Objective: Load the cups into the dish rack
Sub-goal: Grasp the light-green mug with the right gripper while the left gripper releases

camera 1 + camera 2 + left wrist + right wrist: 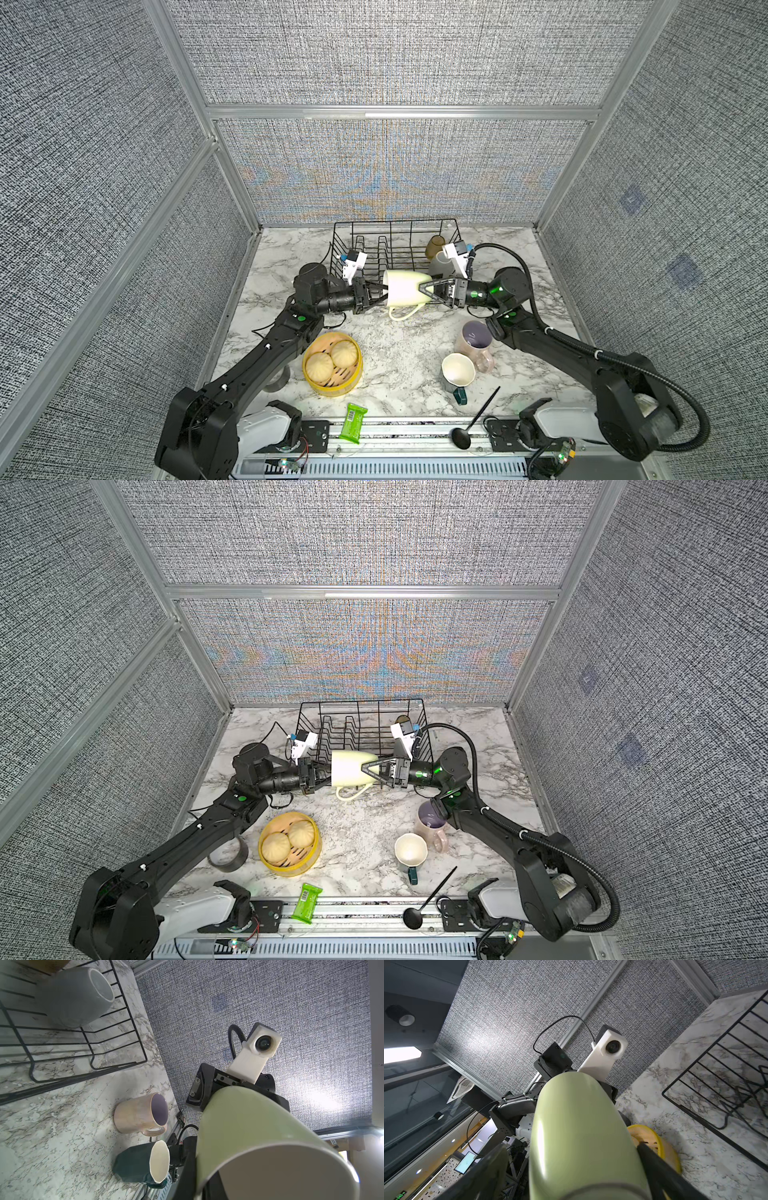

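Near the front-left corner of the counter (pixel 395 353) we see a yellow steamer basket (pixel 332 389) holding two buns (pixel 320 365). Beyond it, the left gripper (pixel 386 291) is pinched together on the rim of the pale green mug (pixel 405 286), with one finger inside the mouth and one outside.

The mug lies level over the middle of the counter and is held clear of it. Its mouth faces the left gripper and its handle hangs down, just in front of the dish rack (pixel 395 221).

At the mug's base end the right gripper (pixel 424 291) has its jaws spread wide, one on each side of the body. In the right wrist view we see a gap between one finger and the mug, so it straddles without clamping.

The rack stands at the counter's back edge. In its right end a grey-white mug (pixel 439 264) lies on its side, with an amber tumbler (pixel 435 246) behind it.

Near the right edge a pink mug (pixel 473 336) stands upright. A dark teal mug (pixel 457 370) stands just in front of it.
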{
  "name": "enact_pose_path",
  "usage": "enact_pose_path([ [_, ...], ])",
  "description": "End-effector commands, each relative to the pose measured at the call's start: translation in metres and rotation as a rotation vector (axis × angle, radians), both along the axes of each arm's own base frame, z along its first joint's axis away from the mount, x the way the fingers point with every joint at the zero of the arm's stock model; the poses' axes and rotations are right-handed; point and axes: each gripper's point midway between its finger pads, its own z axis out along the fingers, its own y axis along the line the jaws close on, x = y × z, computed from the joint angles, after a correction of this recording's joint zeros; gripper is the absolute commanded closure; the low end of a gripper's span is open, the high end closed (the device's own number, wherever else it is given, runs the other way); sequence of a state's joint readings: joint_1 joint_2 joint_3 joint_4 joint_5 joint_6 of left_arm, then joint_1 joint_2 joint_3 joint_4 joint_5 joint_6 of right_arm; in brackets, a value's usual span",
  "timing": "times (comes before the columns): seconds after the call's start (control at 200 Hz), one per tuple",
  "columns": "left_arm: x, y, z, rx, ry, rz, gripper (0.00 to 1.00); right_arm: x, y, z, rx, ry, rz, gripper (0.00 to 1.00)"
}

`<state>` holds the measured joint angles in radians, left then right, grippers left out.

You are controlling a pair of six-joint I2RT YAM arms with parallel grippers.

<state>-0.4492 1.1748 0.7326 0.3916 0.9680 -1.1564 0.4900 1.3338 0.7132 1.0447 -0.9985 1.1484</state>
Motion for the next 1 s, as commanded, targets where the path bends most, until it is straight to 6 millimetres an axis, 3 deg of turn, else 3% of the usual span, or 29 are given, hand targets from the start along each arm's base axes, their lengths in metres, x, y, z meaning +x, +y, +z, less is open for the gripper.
enact_pose_path([
  [0.0,0.002,0.000,0.017,-0.043,-0.080,0.001,1.00,-0.012,0.005,0.014,0.050,-0.061,0.042,0.05],
  [0.465,0.009,-0.002,-0.003,-0.025,-0.019,0.022,1.00,-0.021,0.023,0.010,0.009,-0.100,0.049,0.08],
  [0.685,0.010,-0.001,-0.022,0.011,0.014,0.029,1.00,-0.020,0.030,0.009,0.006,-0.098,0.059,0.09],
  [0.99,0.009,-0.001,-0.031,0.023,0.028,0.033,1.00,-0.014,0.036,0.005,0.007,-0.063,0.079,0.19],
])
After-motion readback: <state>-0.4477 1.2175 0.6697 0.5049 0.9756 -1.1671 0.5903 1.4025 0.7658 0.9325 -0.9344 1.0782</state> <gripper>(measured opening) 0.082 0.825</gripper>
